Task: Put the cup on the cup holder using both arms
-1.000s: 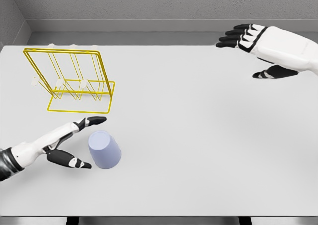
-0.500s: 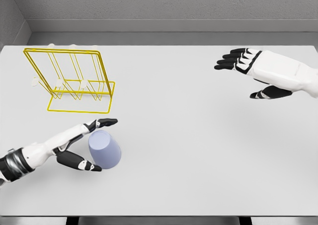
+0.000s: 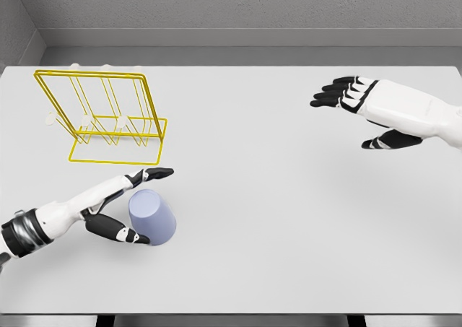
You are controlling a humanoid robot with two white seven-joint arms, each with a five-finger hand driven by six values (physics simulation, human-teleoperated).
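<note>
- The cup (image 3: 151, 217) is a pale lavender tumbler sitting on the white tabletop (image 3: 274, 219), down near the front left. It looks like it's mouth-down with the narrower base facing up, though I can't be totally sure from this angle.
- The left hand (image 3: 115, 208) is right up against it. Its fingers (image 3: 148, 175) are spread along the far side, the thumb curls toward the near side, and nothing is actually gripped, so it's open.
- The right hand (image 3: 382, 110) hovers way over on the far right, well apart from the cup, with its fingers stretched out flat and nothing in it.
- My guess is the cup is light, stiff plastic with smooth, slippery walls. The taper means a squeeze could make it squirt out, so I'd wrap the side wall around the middle, thumb opposite the fingers.
- If it really is upside down, there's nothing inside to spill. I can't see the interior anyway.
- The cup holder (image 3: 108, 118) is a yellow wire rack just behind the cup on the left. Its prongs look bare, with no cups hanging on it.
</note>
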